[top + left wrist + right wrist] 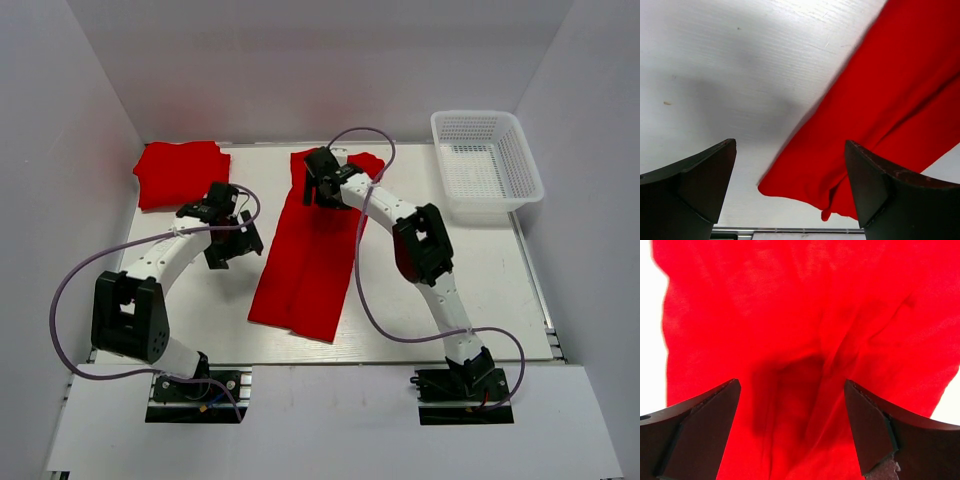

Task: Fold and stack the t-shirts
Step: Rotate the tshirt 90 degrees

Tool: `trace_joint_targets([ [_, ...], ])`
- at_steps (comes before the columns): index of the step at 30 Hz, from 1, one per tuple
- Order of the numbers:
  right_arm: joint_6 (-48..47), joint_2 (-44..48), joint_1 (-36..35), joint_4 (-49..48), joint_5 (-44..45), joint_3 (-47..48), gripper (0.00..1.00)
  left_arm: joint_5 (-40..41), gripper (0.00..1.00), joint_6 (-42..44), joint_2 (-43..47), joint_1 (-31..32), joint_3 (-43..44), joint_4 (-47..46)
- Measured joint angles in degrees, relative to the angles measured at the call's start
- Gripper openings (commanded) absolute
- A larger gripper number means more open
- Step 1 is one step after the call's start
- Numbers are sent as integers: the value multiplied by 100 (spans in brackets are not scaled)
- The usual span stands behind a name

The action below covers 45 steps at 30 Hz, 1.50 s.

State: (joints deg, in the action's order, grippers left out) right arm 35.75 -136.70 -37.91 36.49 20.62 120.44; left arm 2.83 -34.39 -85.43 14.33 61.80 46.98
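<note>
One of the red t-shirts (312, 255) lies as a long narrow strip down the middle of the table. A second one (180, 172) sits folded in the far left corner. My right gripper (322, 186) hovers over the far end of the strip, open; red cloth (805, 315) fills its view, with nothing pinched between the jaws (790, 412). To the left of the strip, level with its middle, my left gripper (236, 246) is open and empty. In the left wrist view the strip's edge and near corner (875, 115) lie ahead of the open gripper (790, 167), apart from both fingers.
A white mesh basket (487, 160) stands at the far right corner. Grey walls enclose the table on three sides. Bare white tabletop (730, 75) shows under the left gripper, and its metal front rail (790, 231) is close.
</note>
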Motion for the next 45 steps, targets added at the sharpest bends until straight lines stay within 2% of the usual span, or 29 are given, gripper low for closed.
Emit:
trace_joint_targets([
  [5,151,-533,59,111,337,337,90,-76,99,55,111,-70,-48,-247],
  [12,-70,-706,131,162,560,555,90,-57,99,61,210,-186,-92,-275],
  [19,-1145,-894,560,-520,243,702,90,-136,99,173,205,-190,-385,-192],
  [23,-1845,-1075,883,-968,-92,898,90,-535,99,402,31,-186,-417,-232],
  [26,-2310,-957,1036,-1290,-422,638,90,-841,99,584,-133,-142,-417,-306],
  [29,-2658,-472,1091,-1419,-780,-59,90,-1108,99,686,-310,-92,-378,-350],
  [34,-2702,929,1012,-1504,-1123,-1353,90,-1488,99,870,-520,44,-227,-420],
  [39,-2166,3123,935,-1808,-1220,-3130,90,-1384,99,911,-507,470,-164,-483],
  [41,-1878,4103,925,-1939,-1226,-4157,90,-1340,99,907,-503,684,-177,-544],
  [45,-1198,5270,844,-1873,-1318,-5888,90,-1224,99,841,-498,1196,-282,-688],
])
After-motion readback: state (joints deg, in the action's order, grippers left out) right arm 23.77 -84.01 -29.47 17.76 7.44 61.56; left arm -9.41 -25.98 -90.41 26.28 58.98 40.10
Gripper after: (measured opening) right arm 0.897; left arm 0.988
